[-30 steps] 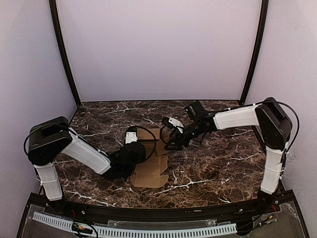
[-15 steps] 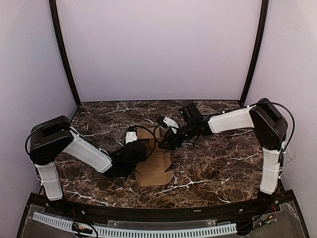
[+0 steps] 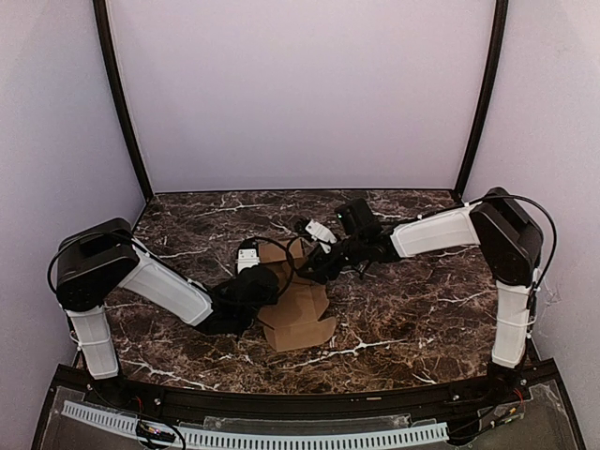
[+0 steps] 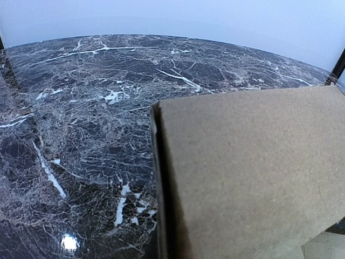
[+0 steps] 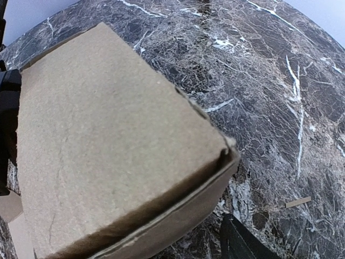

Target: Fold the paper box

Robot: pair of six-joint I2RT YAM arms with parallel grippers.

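**Half-folded box sits between both hands**

The paper box [image 3: 300, 317] lies at the middle of the table [image 3: 422, 309], a flat flapped part towards the near edge and a raised part at its far end. The left hand [image 3: 267, 284] meets the box from the left with its fingers fully closed. The views do not show whether cardboard is pinched between them. The right hand [image 3: 309, 269] is at the raised part from the right. One dark finger [image 5: 240, 243] shows beside a box corner, and I cannot tell how wide this hand stands or whether it grips.
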